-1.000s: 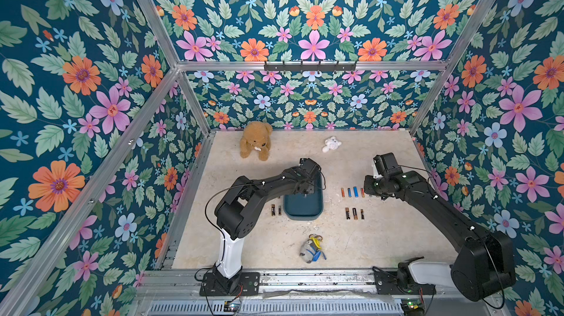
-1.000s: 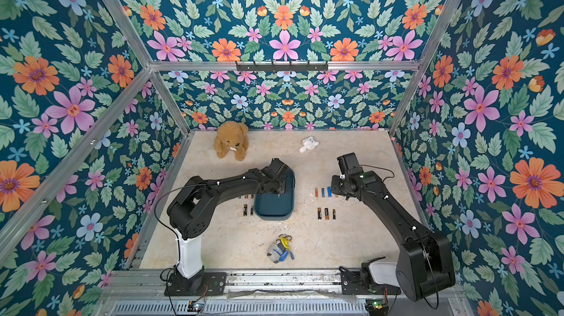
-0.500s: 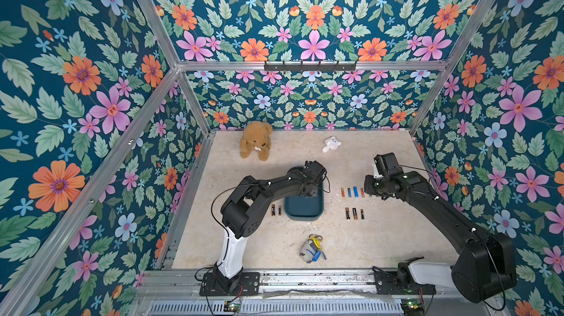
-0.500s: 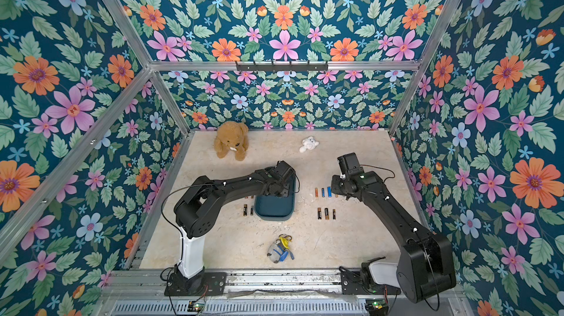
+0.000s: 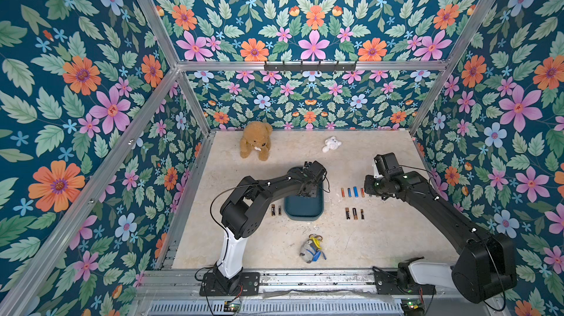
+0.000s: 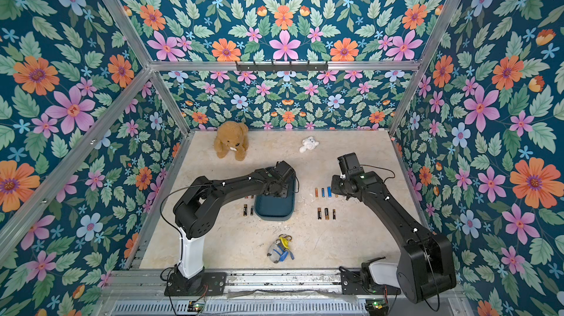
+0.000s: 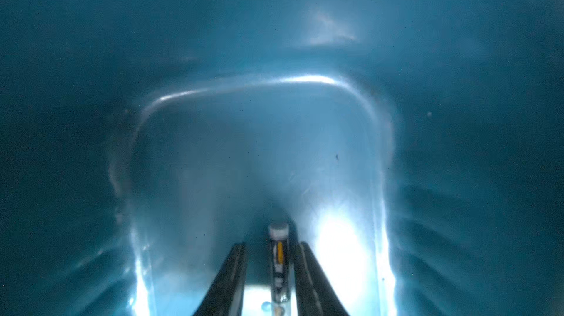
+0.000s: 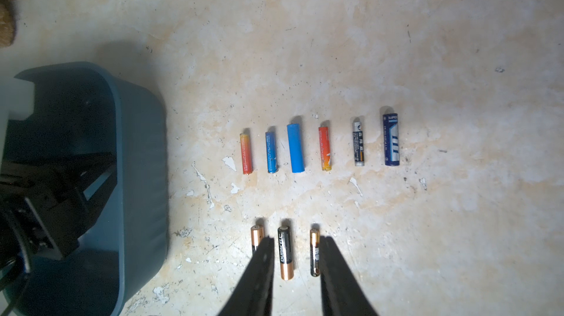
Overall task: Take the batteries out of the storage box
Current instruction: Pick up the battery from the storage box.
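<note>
The storage box (image 5: pixel 302 212) sits on the bench (image 5: pixel 381 238) near the centre of both top views, a little below the middle. The left arm (image 5: pixel 268 187) reaches into the box's upper end from the lower left of the frame. In the left wrist view the left gripper (image 7: pixel 271 245) is down between the box's teal walls. Its fingers (image 7: pixel 235 268) are narrow, one on either side of a single battery (image 7: pixel 279 256) with an orange mark and a pale end. A strip of teal shows beside that battery, and I cannot tell whether it is clamped.

Right of the box in a top view, a row of coloured batteries (image 5: pixel 352 191) lies above three black-and-copper batteries (image 5: pixel 354 213). Several more batteries (image 5: pixel 276 209) lie just left of the box. The right gripper (image 8: pixel 298 239) hangs over the black-and-copper row, its fingers (image 8: pixel 335 268) a little apart and holding nothing. The right wrist view shows six cells in the coloured row.
</note>
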You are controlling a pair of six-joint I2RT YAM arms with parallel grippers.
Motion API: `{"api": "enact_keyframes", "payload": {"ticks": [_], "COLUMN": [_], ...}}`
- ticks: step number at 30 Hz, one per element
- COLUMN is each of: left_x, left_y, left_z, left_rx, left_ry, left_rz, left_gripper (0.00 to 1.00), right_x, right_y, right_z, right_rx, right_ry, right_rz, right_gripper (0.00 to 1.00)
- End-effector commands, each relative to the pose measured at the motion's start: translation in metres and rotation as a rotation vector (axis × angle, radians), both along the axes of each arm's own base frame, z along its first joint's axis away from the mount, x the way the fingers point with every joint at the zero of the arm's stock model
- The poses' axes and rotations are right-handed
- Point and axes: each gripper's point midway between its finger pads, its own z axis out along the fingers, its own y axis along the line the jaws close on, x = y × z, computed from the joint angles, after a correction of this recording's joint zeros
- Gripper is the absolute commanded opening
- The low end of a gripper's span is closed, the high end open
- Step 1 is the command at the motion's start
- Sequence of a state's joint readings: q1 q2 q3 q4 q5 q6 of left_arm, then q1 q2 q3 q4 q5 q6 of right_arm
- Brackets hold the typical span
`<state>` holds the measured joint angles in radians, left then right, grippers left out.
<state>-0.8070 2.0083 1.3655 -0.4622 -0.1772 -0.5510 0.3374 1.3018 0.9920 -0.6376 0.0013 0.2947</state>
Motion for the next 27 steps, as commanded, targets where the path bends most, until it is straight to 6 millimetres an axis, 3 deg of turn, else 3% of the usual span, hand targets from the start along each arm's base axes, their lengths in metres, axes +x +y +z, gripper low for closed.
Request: {"api": "enact_keyframes", "payload": {"ticks": [1,12,22,27], "left_x": [-0.004,-0.008,-0.008,-0.007], "left_y": [0.002,0.0,-0.008,-0.015], "left_z": [-0.001,-0.013,-0.009,0.004], "left_rx": [0.01,0.022,-0.028,-0.087], "left_ry": [0.015,0.046,0.048,0.029], "left_rz": [0.001,0.003,0.011,0.015], "left_gripper": [0.3,0.2,0.14,0.14], "right_x": [-0.001,-0.002,-0.002,-0.004], "right_y": [0.0,-0.001,-0.001,-0.002], "right_z": [0.002,0.002,0.004,0.006], "right_rx": [0.004,0.006,0.008,0.009], "right_ry": [-0.002,0.0,-0.006,-0.011], "right_rz": [-0.005,-0.009,-0.011,-0.014], "right_gripper": [0.31,0.31,0.31,0.31]}}
